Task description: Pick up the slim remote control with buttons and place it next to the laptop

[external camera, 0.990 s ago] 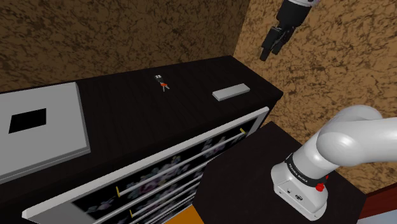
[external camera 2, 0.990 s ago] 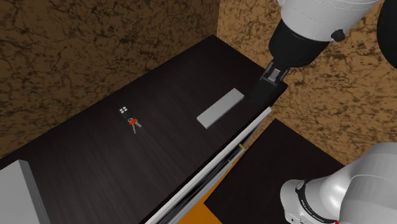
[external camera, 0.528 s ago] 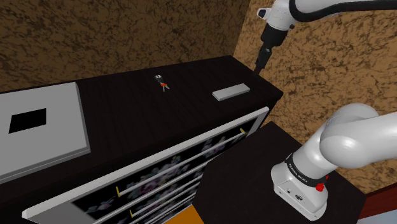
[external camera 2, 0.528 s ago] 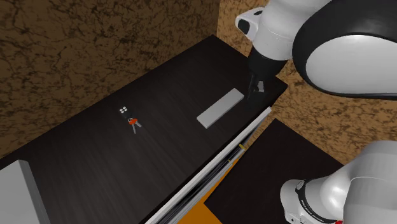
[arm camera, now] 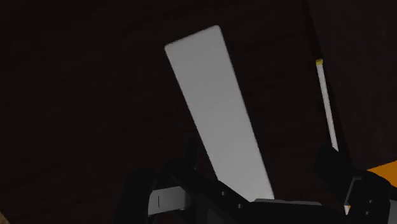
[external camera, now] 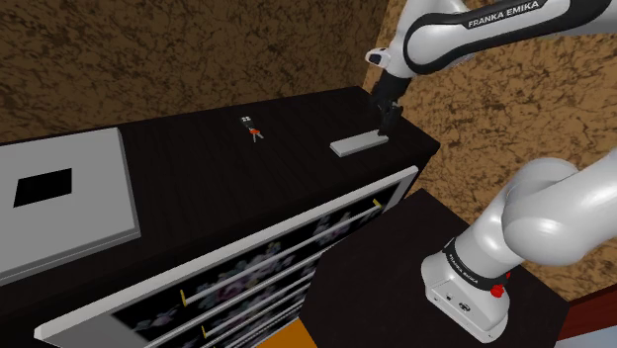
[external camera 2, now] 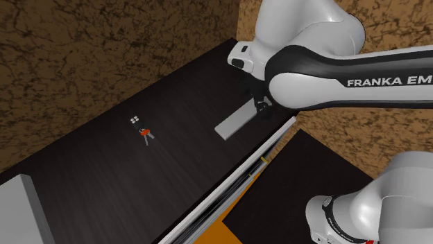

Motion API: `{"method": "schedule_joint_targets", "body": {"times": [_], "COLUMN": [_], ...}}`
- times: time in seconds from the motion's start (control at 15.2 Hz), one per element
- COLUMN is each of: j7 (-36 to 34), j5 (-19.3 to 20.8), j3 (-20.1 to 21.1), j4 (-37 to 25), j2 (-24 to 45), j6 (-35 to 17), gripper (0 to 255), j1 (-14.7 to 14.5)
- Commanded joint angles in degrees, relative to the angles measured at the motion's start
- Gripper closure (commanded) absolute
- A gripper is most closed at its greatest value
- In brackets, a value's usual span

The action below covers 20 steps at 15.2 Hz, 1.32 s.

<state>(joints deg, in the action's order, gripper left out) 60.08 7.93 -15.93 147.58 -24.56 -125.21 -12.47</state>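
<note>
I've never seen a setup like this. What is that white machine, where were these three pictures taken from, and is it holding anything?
The white machine is a robot arm with a black two-finger gripper. One picture looks down from beside its stand, one from a second camera, one from a camera on the gripper. On the dark cabinet top lie a flat grey remote, small keys and a grey laptop. The gripper is open at one end of the remote; nothing is held.

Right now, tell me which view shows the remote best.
The wrist view: the remote lies close beneath the hand, its plain grey face clear except the near end. The shoulder view shows it small but nearly whole; in the second exterior view the arm covers one end.
</note>
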Motion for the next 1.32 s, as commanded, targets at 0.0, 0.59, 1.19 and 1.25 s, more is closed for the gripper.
{"method": "schedule_joint_targets", "body": {"times": [0.0,0.59,1.19,1.25], "j7": [7.9,13.5,13.5,13.5], "j5": [-0.1,-1.5,-1.5,-1.5], "j3": [-2.0,-3.9,-3.8,-3.8], "j4": [-0.5,1.4,1.4,1.4], "j2": [4.8,12.5,12.4,12.4], "j6": [-4.1,-13.3,-13.3,-13.3], "gripper": [0,0,255,255], "j1": [-2.1,-3.6,-3.6,-3.6]}}
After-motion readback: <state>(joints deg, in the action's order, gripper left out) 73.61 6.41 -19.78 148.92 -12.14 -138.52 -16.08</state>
